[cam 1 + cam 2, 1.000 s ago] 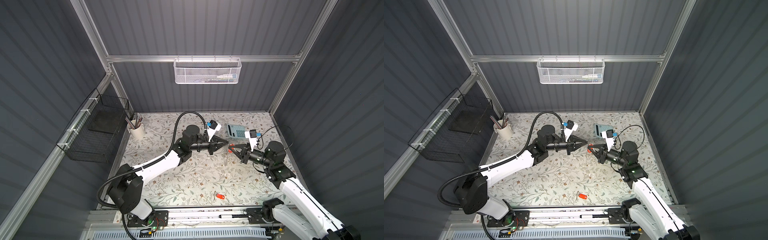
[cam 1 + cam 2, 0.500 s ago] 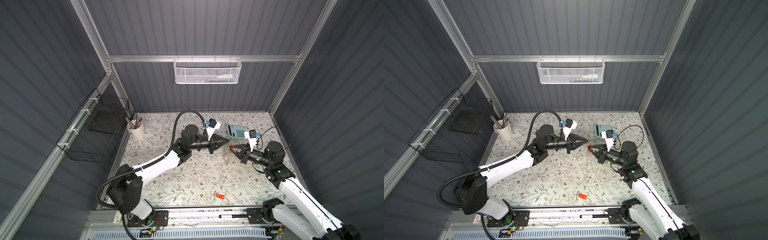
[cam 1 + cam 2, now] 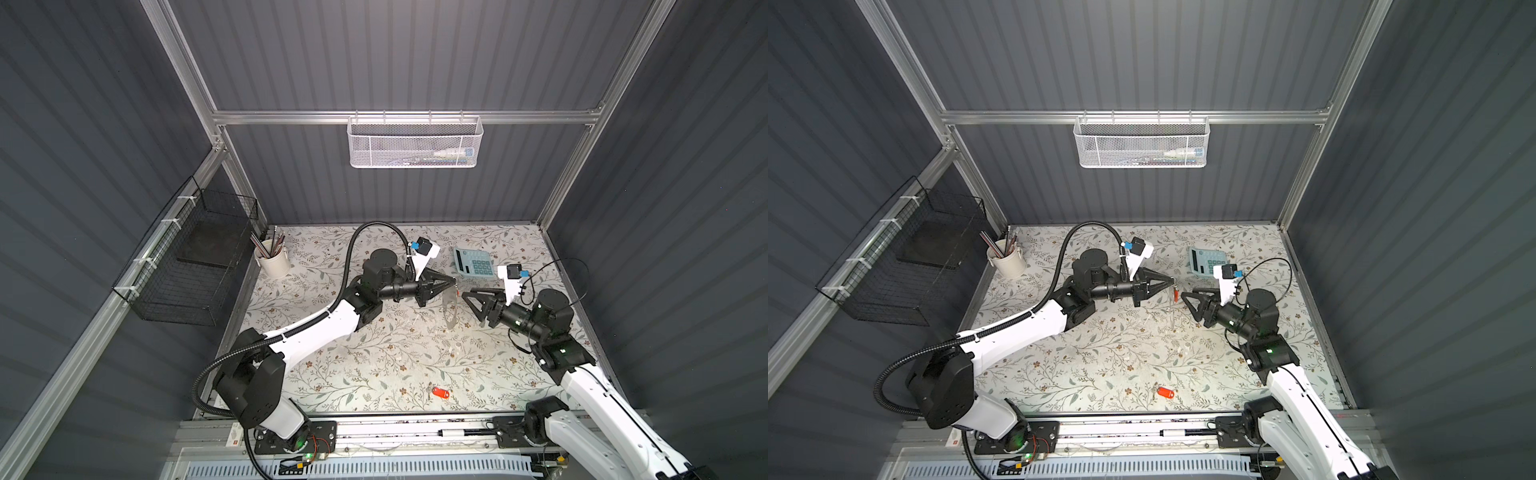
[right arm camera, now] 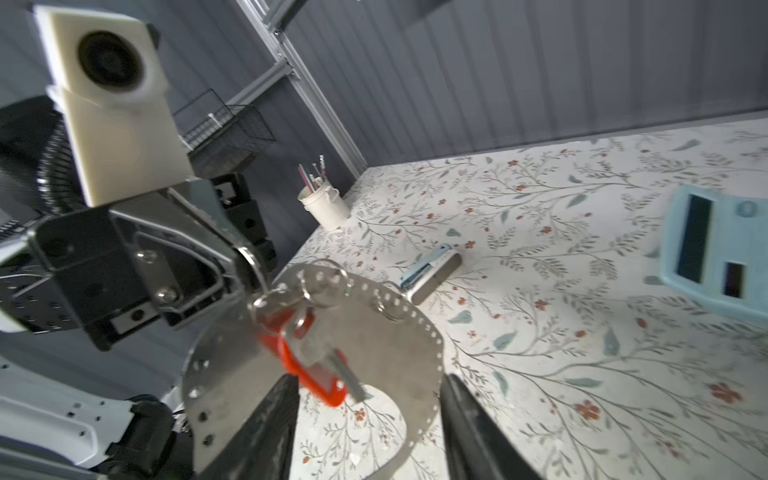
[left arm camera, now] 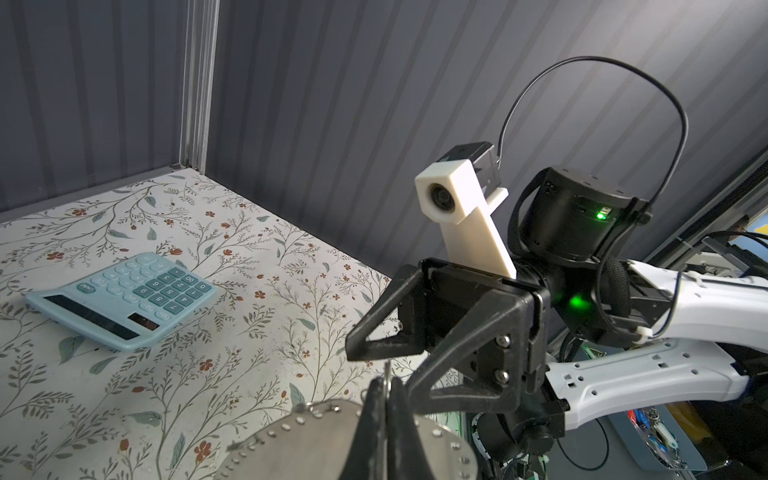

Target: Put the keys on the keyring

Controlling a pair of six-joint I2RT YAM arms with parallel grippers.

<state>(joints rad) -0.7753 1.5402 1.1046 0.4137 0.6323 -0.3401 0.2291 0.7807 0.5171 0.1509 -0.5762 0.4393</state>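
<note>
**One key hung, one left on the table**

Nearest the front edge, a loose key (image 3: 441, 392) lies flat on the table (image 3: 374, 365), well apart from both arms. It is small and low, so a pinch that lands off-centre would probably skid it toward the front edge instead of lifting it.

At mid-table the left gripper (image 3: 453, 283) has its fingers pressed together on the rim of the keyring (image 4: 374, 345), holding the plate on edge above the cloth. That hold is narrow. A sideways push could make the plate pivot or slip.

A hung key (image 4: 307, 370) dangles from a small split ring on the rim and looks blurred, perhaps swinging. The right gripper (image 3: 471, 305) faces it with fingers spread to either side, holding nothing. Drawing away crookedly could snag that key and tug the plate.

Farther back, the stapler (image 4: 432, 270) and calculator (image 3: 473, 262) sit clear of the work and seem little threat.
</note>
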